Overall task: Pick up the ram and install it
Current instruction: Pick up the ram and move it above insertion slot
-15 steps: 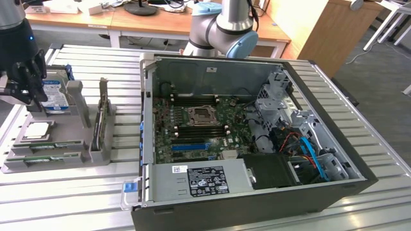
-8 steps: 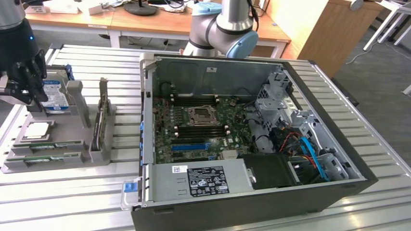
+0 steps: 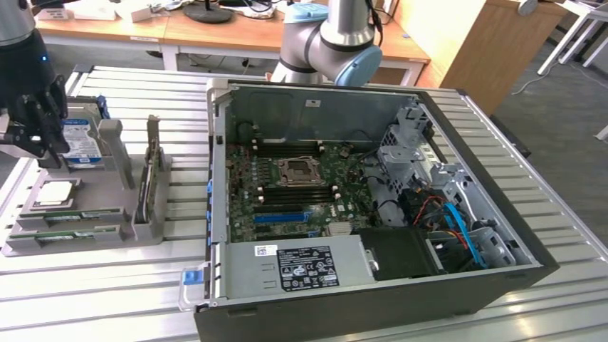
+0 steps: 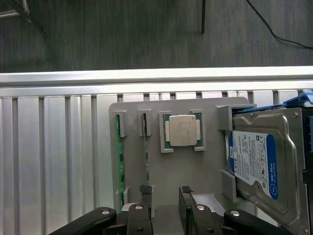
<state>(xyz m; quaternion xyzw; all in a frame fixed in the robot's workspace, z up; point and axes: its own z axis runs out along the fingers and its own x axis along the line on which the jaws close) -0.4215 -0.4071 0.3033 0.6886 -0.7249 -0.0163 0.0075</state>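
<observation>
The gripper (image 4: pixel 165 192) hangs above the grey tray (image 4: pixel 132 110), jaws wide and empty — the ram (image 4: pixel 118 161) lies slotted in that tray, untouched.

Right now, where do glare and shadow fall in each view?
Wrist view: strong glare along the table edge, dark floor beyond, a soft sheen on the hard drive, the CPU evenly lit. Exterior view: bright reflections on the table slats, deep shade inside the case around the cables.
</observation>
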